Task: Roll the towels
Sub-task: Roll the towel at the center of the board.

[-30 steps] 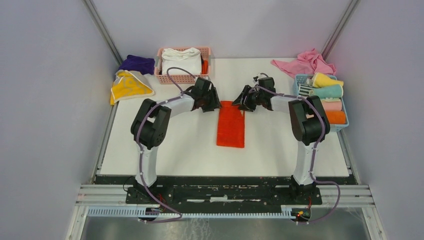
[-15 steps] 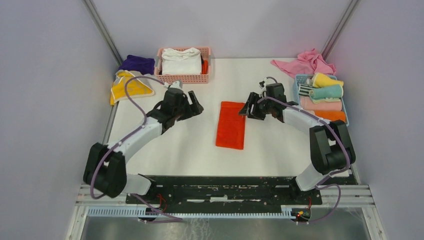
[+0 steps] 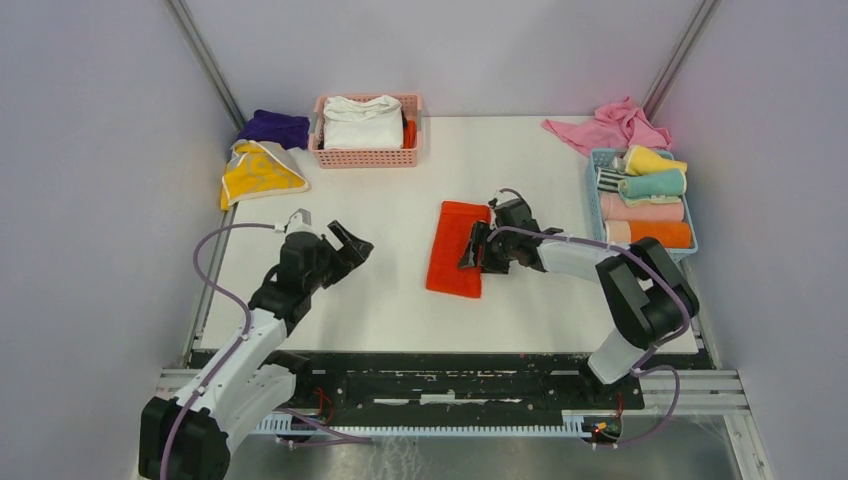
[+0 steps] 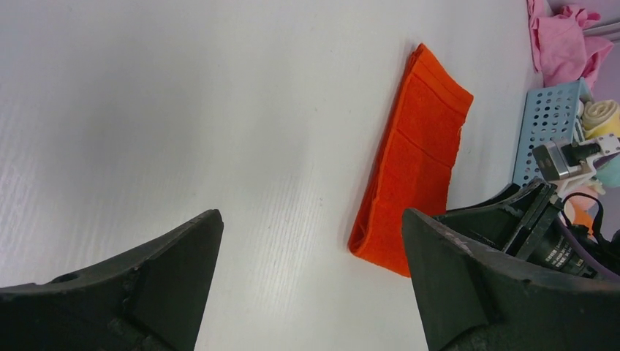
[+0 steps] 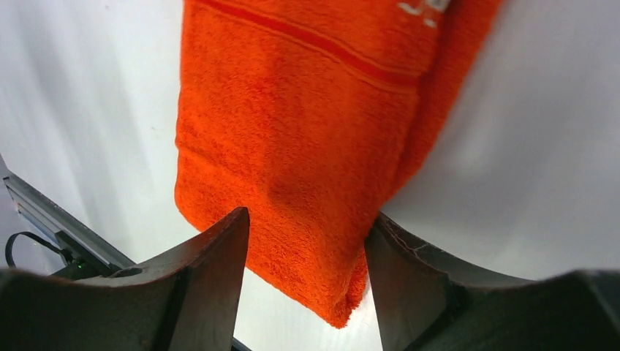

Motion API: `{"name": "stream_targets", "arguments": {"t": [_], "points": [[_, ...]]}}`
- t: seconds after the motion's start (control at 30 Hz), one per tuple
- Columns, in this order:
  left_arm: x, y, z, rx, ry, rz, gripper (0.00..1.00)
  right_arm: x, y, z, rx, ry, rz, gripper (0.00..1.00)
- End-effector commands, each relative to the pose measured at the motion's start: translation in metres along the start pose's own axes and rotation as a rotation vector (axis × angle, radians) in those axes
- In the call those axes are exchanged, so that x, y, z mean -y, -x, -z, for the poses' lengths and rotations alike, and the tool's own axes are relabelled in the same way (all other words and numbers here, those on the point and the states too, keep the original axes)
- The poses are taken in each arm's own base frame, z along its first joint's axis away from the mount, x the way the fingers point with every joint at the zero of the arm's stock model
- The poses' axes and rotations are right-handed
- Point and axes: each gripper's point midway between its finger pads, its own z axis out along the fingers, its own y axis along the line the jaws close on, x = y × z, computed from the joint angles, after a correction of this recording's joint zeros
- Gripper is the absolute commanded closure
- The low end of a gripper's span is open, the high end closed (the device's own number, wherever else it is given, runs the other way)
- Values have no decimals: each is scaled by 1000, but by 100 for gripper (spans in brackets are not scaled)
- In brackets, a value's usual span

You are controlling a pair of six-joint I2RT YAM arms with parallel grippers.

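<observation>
An orange-red towel (image 3: 450,255) lies folded in a long flat strip at mid table, slightly tilted. It also shows in the left wrist view (image 4: 417,161) and fills the right wrist view (image 5: 292,110). My right gripper (image 3: 474,248) sits low at the strip's right edge. Its jaws (image 5: 307,216) are apart and straddle the towel's near corner, the right finger (image 5: 409,263) against the folded edge; the cloth is not bunched. My left gripper (image 3: 350,240) hangs wide open and empty (image 4: 311,216) well left of the towel.
A blue basket (image 3: 596,156) at the right edge holds several rolled towels. A pink cloth (image 3: 610,125) lies behind it. A pink basket (image 3: 365,158) with white cloth stands at the back. A purple towel (image 3: 275,128) and a yellow towel (image 3: 258,172) lie at back left.
The left arm has pulled back toward the near left, opening its jaws wide. The right gripper has come nearer along the towel's right edge. The towel has shifted slightly left and tilted.
</observation>
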Motion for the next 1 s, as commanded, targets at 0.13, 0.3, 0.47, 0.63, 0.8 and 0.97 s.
{"name": "stream_targets", "arguments": {"t": [0.13,0.3,0.47,0.63,0.8,0.97], "points": [[8,-26,-10,-107,-56,135,7,-73,13,-30,17,98,49,33],[12,-43,-18,-167,-53,151,10,-66,9,1,19,45,197,31],[12,-52,-29,-186,-27,166,14,-70,8,28,35,0,425,32],[15,-55,-43,-206,-5,178,19,-98,8,27,66,-11,663,35],[15,-59,-54,-221,14,197,24,-120,-4,9,54,-54,874,39],[16,-62,-59,-236,21,195,26,-118,-13,-10,31,-131,983,40]]}}
